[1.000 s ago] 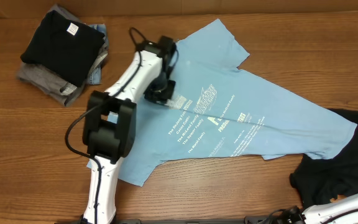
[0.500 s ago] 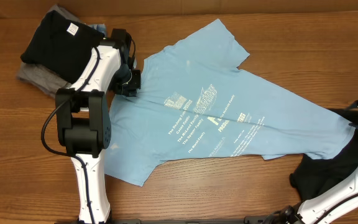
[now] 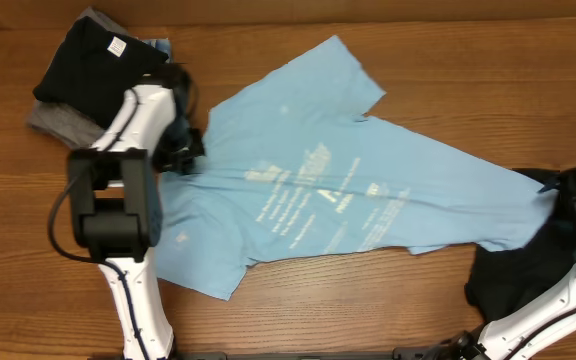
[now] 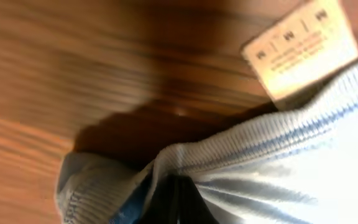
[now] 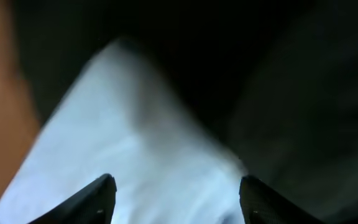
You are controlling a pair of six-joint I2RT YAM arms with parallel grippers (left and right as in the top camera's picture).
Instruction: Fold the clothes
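Note:
A sky-blue T-shirt point(image 3: 348, 190) with white print lies spread across the wooden table. My left gripper point(image 3: 184, 152) sits at its left end, shut on the ribbed collar point(image 4: 272, 134); the dark fingers point(image 4: 174, 200) pinch bunched blue cloth next to the white neck label point(image 4: 303, 46). In the right wrist view my right gripper point(image 5: 176, 190) is open just above the shirt's right end point(image 5: 135, 155), with nothing gripped. A crumpled dark navy-black shirt point(image 3: 513, 285) lies at the right, partly under that end and dark behind it point(image 5: 291, 93).
A stack of folded clothes point(image 3: 98, 75), black on top of grey, stands at the back left, close to my left arm point(image 3: 118, 200). The right arm's white link point(image 3: 548, 315) comes in from the lower right over the dark shirt.
My left gripper has closed on the collar and pulled it left, dragging the whole blue shirt leftward. The right gripper has opened wider over the shirt's right end.

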